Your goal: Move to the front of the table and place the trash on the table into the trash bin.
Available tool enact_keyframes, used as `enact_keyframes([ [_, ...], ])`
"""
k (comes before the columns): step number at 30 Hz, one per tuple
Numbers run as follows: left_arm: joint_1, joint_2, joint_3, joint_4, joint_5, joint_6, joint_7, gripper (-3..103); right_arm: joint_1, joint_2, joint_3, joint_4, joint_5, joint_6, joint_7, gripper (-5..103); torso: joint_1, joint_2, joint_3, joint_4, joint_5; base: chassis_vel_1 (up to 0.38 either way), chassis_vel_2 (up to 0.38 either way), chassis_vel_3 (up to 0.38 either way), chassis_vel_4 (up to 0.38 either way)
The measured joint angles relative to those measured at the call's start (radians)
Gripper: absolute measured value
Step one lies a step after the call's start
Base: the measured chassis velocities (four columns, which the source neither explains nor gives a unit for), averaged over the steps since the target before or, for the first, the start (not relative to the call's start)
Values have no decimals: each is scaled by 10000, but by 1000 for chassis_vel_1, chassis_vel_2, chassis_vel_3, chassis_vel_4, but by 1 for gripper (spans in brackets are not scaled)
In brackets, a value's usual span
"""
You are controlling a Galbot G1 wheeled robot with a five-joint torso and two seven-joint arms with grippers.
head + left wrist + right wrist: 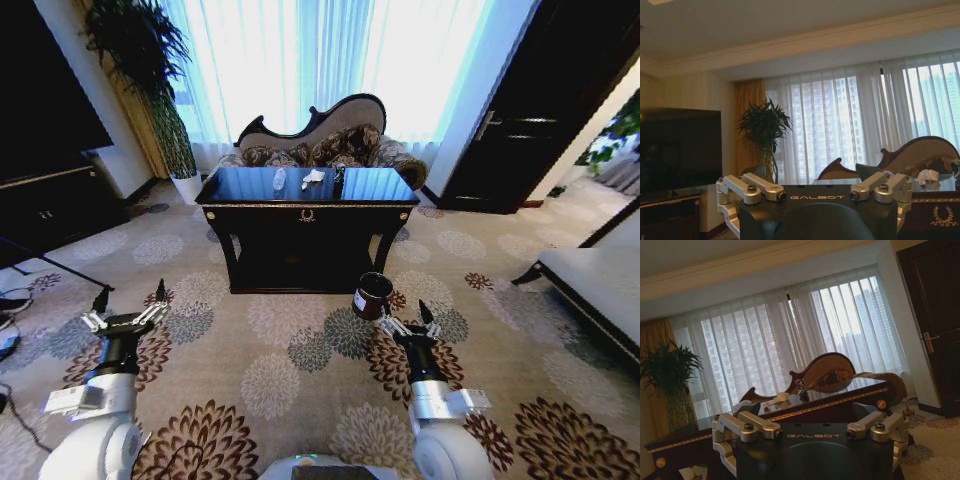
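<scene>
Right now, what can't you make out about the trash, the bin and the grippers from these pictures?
- The trash on the table: in the head view the pieces are too small and far to identify or count.
- The trash bin: its inside is too dark in the head view, so its contents stay hidden.
- The right gripper: the head view shows it open and empty.
- The left gripper: the wrist view shows its fingertips; the head view shows it open.

- Daylight pours through the sheer curtains behind the sofa, blown out to near white in the head view.
- The counter top mirrors that glare in pale blue bands.
- The carpet is evenly lit, with soft shadows.
- Straight lines bow toward the head view's edges.
- Both wrist views are dim, backlit and slightly hazy.
</scene>
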Motion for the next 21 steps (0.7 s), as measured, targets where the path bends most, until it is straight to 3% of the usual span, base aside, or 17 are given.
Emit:
enact_keyframes([
  [15,9,131,-233,-500,-212,613,-197,100,96,26,146,218,357,-474,43,100,1,0,0,0,0,0,0,0,0],
  [21,-130,252,-488,-358,-220,566,-198,100,108,-17,258,323,365,-510,-7,100,0,0,0,0,0,0,0,0,0],
])
